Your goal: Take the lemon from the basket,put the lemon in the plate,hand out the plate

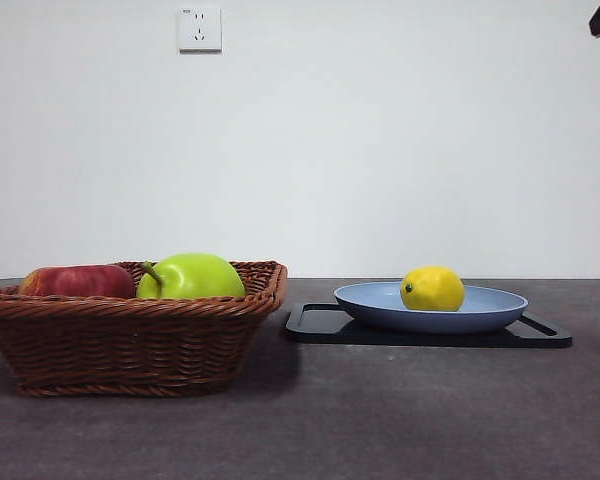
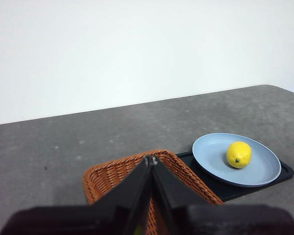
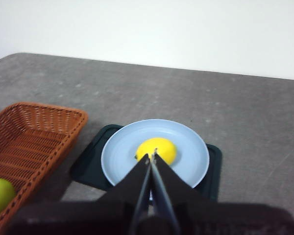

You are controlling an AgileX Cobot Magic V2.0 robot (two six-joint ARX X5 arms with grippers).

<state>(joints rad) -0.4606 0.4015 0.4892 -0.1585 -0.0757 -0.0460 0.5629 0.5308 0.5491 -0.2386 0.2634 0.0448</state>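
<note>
The lemon (image 3: pixel 157 150) already sits in the blue plate (image 3: pixel 122 152) on the black tray (image 3: pixel 88 161), just beyond the right gripper (image 3: pixel 151 157), whose jaws are pressed together and empty, presumably lined up to take the plate.

both grippers are matte black. the left gripper (image 2: pixel 151 159) has two long flat jaws tapering to a narrow point, small pale specks at the tips. the right gripper (image 3: pixel 151 157) looks the same, slim wedge-shaped jaws rising from a broad dark blurred base.
</note>
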